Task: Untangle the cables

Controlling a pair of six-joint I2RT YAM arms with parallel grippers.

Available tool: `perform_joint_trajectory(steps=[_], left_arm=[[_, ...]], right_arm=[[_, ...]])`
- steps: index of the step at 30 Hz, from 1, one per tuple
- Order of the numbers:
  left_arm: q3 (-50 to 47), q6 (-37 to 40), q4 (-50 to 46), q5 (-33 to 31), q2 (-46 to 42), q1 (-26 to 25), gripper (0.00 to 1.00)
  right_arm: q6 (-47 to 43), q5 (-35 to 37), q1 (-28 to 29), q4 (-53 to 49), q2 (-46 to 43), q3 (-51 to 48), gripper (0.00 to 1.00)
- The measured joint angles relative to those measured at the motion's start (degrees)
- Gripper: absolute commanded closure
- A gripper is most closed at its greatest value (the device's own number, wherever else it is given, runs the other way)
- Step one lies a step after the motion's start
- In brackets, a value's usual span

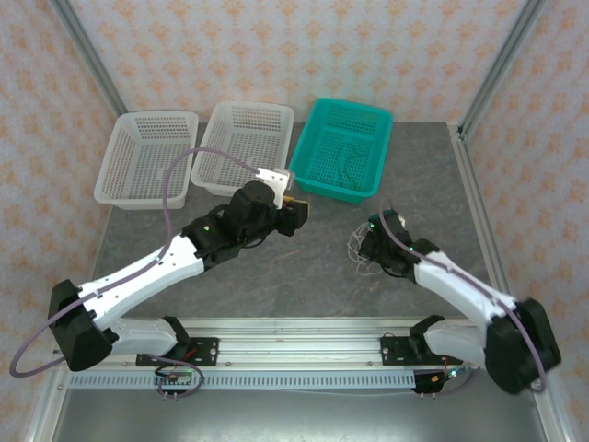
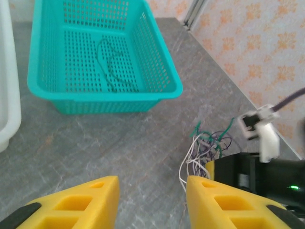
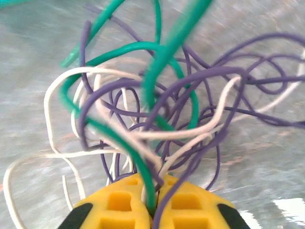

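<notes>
From above, the cables point(image 1: 357, 250) hang as a small wispy knot over the grey table point(image 1: 304, 276), right of centre and well apart from the teal basket point(image 1: 333, 191). The right gripper point(image 1: 368, 241) holds the knot's edge a little above the table, and the left gripper point(image 1: 300, 210) hovers near the basket's front rim. The left wrist camera shows the left fingers partly apart with bare table between them and nothing held. The knot sits ahead and to the right, just beside the right arm's dark wrist, and a single dark strand point(image 2: 112, 64) lies inside the teal basket (likely one already sorted, though that is a guess). The right wrist camera shows the right jaws pressed together on strands at the knot's near side: a green one clearly, with white and purple seeming to run into the same pinch. That matters for the step in hand, which looks like drawing one wire free. Pulling with several strands clamped would probably drag the whole bundle or tighten its loops. As the rest has risen too, the left gripper should come across and pin the knot, or the right should re-grip nearer the free green end.
</notes>
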Motion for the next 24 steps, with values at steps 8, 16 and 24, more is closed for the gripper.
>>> perform_joint_trajectory(steps=[8,16,24], left_arm=[[0.0,-7.72,-0.7,8.2,0.28,1.88,0.5],[-1.86,-15.76,2.19,10.88,3.87,3.41,0.48],[-4.76,-22.6,5.79,13.49,8.24,5.55,0.5]], right_arm=[[-11.89,-11.15,9.14,5.42,-3.45,1.7,1.0],[-16.63,-19.1,14.05,10.38,3.13,3.72,1.0],[-18.91,-22.67,14.8,12.92,2.64,4.02,1.0]])
